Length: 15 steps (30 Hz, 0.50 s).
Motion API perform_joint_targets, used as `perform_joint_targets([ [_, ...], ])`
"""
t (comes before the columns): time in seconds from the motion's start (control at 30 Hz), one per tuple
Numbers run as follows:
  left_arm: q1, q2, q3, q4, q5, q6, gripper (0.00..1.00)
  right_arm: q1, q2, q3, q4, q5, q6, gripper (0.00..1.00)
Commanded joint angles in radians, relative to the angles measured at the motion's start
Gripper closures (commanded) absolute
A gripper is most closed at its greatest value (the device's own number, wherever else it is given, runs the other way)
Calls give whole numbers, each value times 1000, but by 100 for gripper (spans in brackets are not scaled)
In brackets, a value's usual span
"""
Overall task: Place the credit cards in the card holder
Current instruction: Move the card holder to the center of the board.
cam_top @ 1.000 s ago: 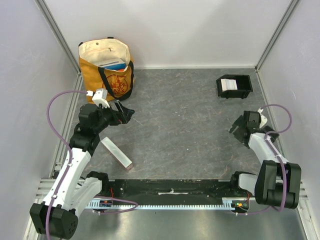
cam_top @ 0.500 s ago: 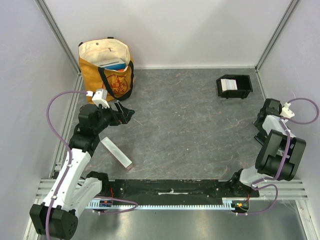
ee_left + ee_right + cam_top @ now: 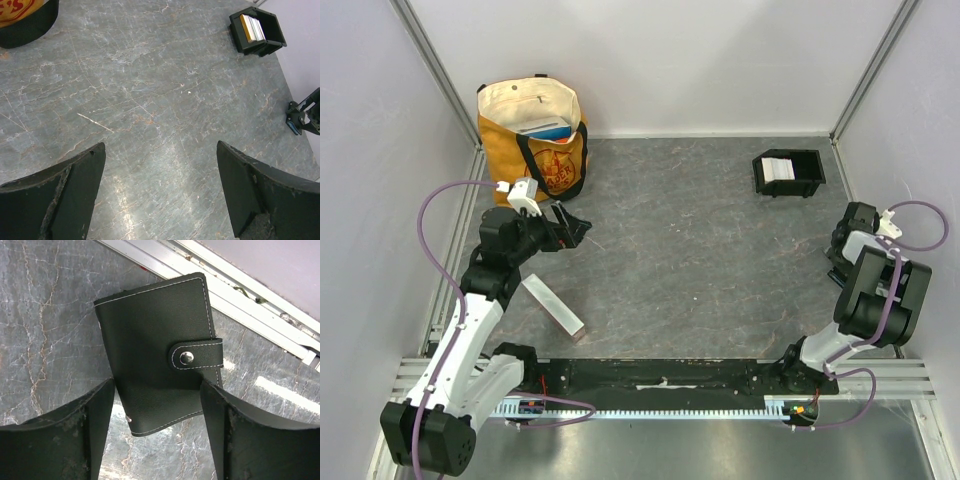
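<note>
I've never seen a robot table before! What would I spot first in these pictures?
Probably the orange and cream tote bag standing in the far left corner, the brightest thing there. Next, the black snap-button wallet lying flat near the right edge, with the right gripper open over it. At the far right sits the small black card holder with cards in it.

Bright, even overhead light, with only faint, soft shadows. A pale sheen of glare lies on the desk (image 3: 165, 170) in the left wrist view; focus is sharp.
</note>
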Motion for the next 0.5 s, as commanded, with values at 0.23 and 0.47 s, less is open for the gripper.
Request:
perform_joint_targets([
  [0.23, 0, 4, 9, 24, 30, -21, 4, -1, -9, -158, 34, -346, -36, 41],
  [0.47, 0, -2, 10, 13, 16, -16, 4, 95, -112, -217, -3, -397, -35, 42],
])
